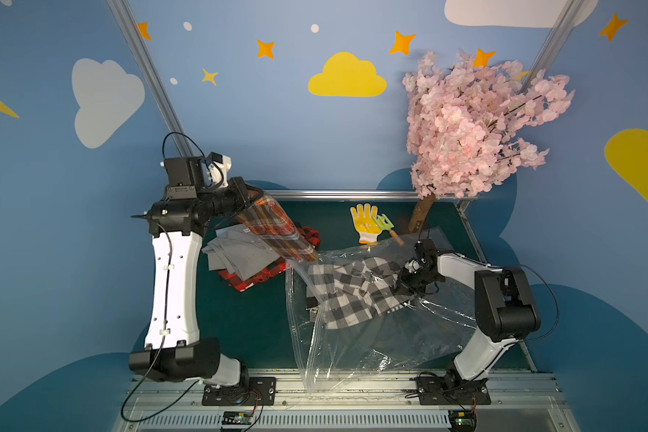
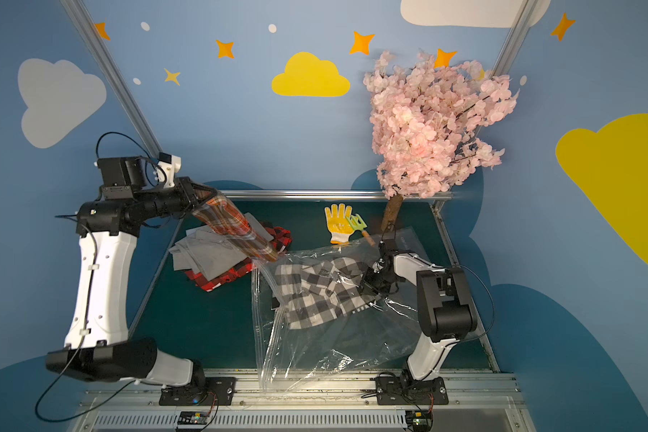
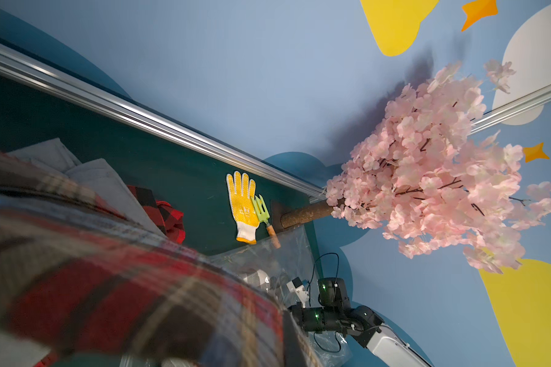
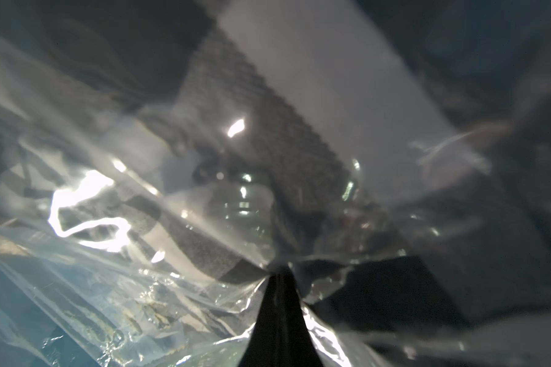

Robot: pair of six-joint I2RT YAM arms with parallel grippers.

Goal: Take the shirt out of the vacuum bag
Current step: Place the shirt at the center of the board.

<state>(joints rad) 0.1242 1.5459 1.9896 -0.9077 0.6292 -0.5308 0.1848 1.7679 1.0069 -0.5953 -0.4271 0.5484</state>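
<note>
Clamping on the orange plaid shirt (image 1: 277, 232), the left fingers (image 1: 250, 194) hold it stretched, its length slanting from the bench's (image 1: 247, 329) far-left corner down to the vacuum bag (image 1: 352, 355) on the right half, zip edge facing left; the right fingers (image 4: 277, 311) pinch shut on its plastic.

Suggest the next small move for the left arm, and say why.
Probably draw the left gripper a little up and away from the vacuum bag. It is shut on the orange plaid shirt, whose lower end seems to lie at the bag's mouth, while the right gripper, shut on the bag's plastic, anchors it.
</note>
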